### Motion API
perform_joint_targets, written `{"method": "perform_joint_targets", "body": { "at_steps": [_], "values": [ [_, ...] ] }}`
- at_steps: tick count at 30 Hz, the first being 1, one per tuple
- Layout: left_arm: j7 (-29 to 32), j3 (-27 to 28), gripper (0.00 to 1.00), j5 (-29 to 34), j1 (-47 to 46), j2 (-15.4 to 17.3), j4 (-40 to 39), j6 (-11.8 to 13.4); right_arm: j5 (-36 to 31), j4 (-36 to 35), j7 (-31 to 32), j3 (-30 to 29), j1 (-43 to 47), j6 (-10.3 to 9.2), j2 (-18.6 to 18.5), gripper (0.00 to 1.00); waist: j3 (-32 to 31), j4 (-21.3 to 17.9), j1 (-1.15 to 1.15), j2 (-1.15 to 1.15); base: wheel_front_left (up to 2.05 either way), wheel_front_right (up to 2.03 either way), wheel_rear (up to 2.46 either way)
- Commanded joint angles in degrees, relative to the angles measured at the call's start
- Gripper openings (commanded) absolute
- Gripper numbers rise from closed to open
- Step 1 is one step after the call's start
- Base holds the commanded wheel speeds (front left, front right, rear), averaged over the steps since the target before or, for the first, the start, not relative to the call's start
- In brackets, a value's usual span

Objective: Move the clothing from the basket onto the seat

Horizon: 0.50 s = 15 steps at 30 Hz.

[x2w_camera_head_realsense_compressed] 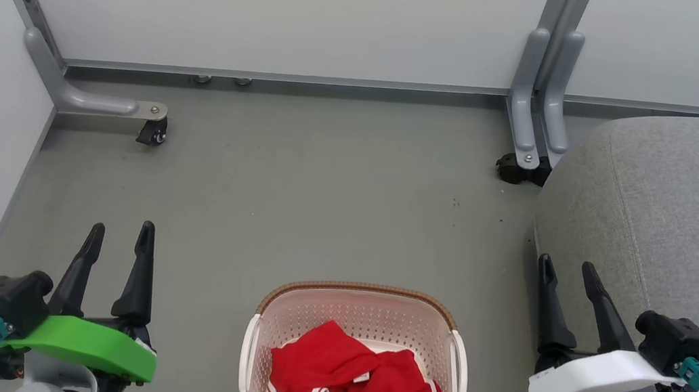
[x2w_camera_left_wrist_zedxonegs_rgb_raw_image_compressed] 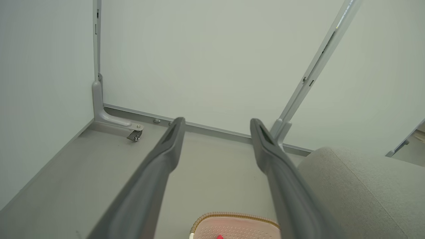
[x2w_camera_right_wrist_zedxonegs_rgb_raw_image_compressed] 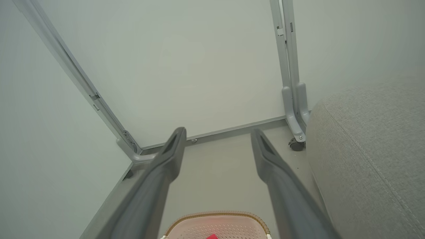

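1. Lying bunched inside the basket (x2w_camera_head_realsense_compressed: 368,303), near centre on the grey floor (x2w_camera_head_realsense_compressed: 295,195): the clothing (x2w_camera_head_realsense_compressed: 357,382), two red pieces, one showing white stripe trim.
2. The seat (x2w_camera_head_realsense_compressed: 682,215), grey fabric, is standing at the right, apart from the basket.
3. The left gripper (x2w_camera_head_realsense_compressed: 122,227) is hovering near left of the basket, fingers spread and released, grasping nothing.
4. The right gripper (x2w_camera_head_realsense_compressed: 566,263) is hovering near right, between basket and seat edge, fingers likewise parted, grasping nothing.
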Motion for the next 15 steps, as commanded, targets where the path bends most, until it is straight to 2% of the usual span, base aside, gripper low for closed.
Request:
{"method": "perform_joint_targets", "body": {
  "at_steps": [1, 15],
  "values": [
    [-0.5, -0.2, 1.00, 1.4, 0.4, 0.5, 0.0, -0.2, -1.6, -0.1, -0.6, 0.1, -0.1, 0.01, 0.0, 1.00, 0.0, 0.0, 0.00, 0.00, 0.00, 0.00, 0.00],
    [-2.3, -0.4, 1.00, 8.0, 0.8, 0.6, 2.0, -0.2, -9.0, 1.2, -2.3, 0.5, 0.2, 0.02, 0.4, 1.00, 0.0, 0.3, 0.00, 0.00, 0.00, 0.00, 0.00]
  ]
}}
